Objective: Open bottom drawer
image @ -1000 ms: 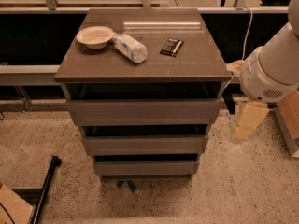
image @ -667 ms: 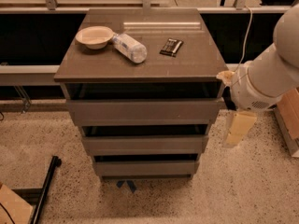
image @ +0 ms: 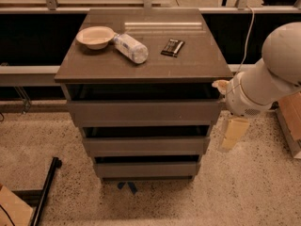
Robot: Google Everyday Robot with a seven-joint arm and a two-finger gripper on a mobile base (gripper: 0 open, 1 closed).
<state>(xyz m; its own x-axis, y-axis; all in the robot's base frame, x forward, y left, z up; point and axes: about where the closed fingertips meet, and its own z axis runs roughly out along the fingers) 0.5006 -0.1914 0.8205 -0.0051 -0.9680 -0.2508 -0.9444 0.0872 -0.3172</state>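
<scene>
The grey-brown cabinet (image: 141,67) stands in the middle of the view with three stacked drawers. The bottom drawer (image: 146,169) is the lowest one, a plain flat front just above the floor with a dark gap over it. The middle drawer (image: 145,146) and the taller top drawer (image: 143,112) sit above it. My gripper (image: 233,133) hangs from the white arm (image: 263,81) just off the cabinet's right side, at about the height of the middle drawer. It touches nothing and holds nothing that I can see.
On the cabinet top are a pale bowl (image: 96,36), a plastic bottle (image: 131,47) lying on its side and a dark packet (image: 172,47). A black pole (image: 46,187) and cardboard (image: 10,208) lie on the floor at lower left. A wooden box (image: 291,121) stands at the right edge.
The arm has moved left, bringing the gripper closer to the cabinet's right side. The drawers have not moved.
</scene>
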